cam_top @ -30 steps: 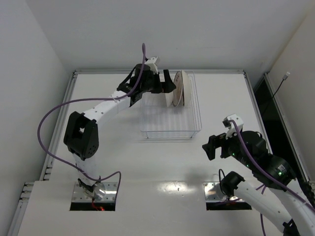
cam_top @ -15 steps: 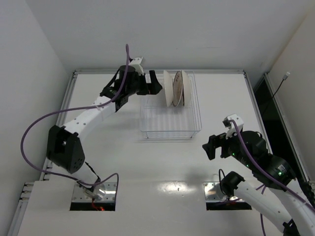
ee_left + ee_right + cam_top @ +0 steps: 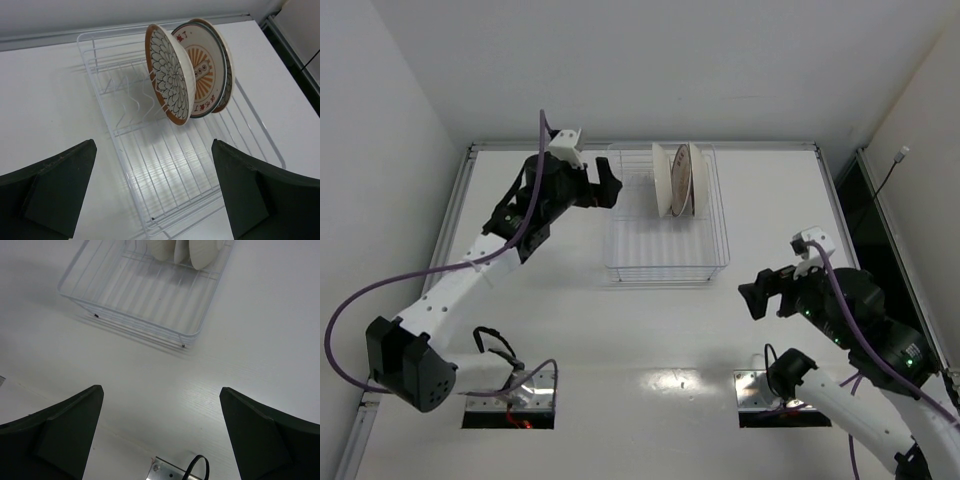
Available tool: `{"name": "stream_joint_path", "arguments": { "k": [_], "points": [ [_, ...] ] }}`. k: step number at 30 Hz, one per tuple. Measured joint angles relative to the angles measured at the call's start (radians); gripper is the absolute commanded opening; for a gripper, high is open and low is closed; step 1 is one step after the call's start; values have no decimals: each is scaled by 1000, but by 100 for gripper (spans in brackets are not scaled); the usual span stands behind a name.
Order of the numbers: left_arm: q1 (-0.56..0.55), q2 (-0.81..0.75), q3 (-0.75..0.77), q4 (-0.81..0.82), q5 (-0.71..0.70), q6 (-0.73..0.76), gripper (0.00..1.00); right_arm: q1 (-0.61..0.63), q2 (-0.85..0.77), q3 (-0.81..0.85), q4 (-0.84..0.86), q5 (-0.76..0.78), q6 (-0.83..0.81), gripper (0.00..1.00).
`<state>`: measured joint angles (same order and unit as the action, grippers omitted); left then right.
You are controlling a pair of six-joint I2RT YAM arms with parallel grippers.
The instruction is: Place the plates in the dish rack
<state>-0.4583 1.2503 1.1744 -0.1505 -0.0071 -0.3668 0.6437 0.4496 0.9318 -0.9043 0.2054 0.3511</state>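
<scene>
The wire dish rack (image 3: 665,262) stands at the back centre of the table. Three plates stand on edge between its far dividers (image 3: 676,180). In the left wrist view a lattice-pattern plate (image 3: 169,75) is in front, the sunburst plate (image 3: 206,75) is behind it, and a third rim (image 3: 228,60) is behind that. My left gripper (image 3: 610,186) is open and empty, just left of the rack's far end (image 3: 154,147). My right gripper (image 3: 752,298) is open and empty, above the table near the rack's near right corner (image 3: 161,392). The right wrist view shows the rack (image 3: 131,315) and the plates' white undersides (image 3: 189,251).
A raised rim runs along the table's back and sides (image 3: 460,200). Two metal base plates with cables sit at the near edge (image 3: 510,398) (image 3: 765,392). White walls close in behind and at both sides.
My left gripper has drawn back to the left, away from the plates in the rack, and its arm has folded back. The right arm has shifted slightly to the right.
</scene>
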Motion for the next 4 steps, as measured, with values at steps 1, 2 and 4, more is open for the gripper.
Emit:
{"name": "stream_joint_path", "arguments": {
  "k": [1, 2, 4],
  "points": [
    [0, 1, -5, -5, 0, 6, 100, 0, 4, 14, -3, 7, 0, 100],
    [0, 1, -8, -7, 0, 11, 100, 0, 7, 27, -9, 16, 0, 100],
    [0, 0, -15, -8, -2, 19, 100, 0, 18, 58, -21, 41, 0, 100]
  ]
}}
